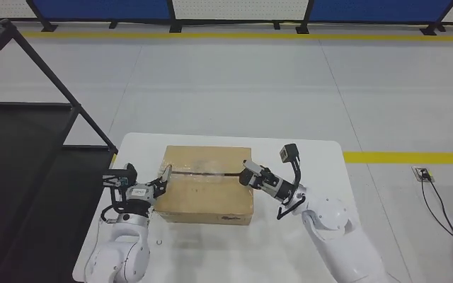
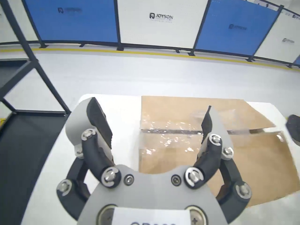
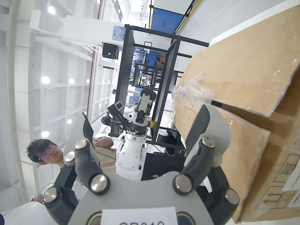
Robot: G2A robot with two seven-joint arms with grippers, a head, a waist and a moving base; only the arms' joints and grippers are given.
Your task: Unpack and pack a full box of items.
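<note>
One brown cardboard box (image 1: 205,185) sits in the middle of the white surface (image 1: 304,233). Its top flaps are down, and a strip of crinkled clear tape (image 2: 168,127) runs along the centre seam from left to right. The left jaws stand wide open and hold nothing, at the box's left end. One of their fingers (image 2: 99,120) is over the surface and the other is over the box top. The right jaws are also spread apart and empty, at the box's right end close to the seam. There the tape is torn and bunched, and the far flap's edge rides a little above the near flap. A black frame rack (image 1: 42,141) stands left of the surface.
</note>
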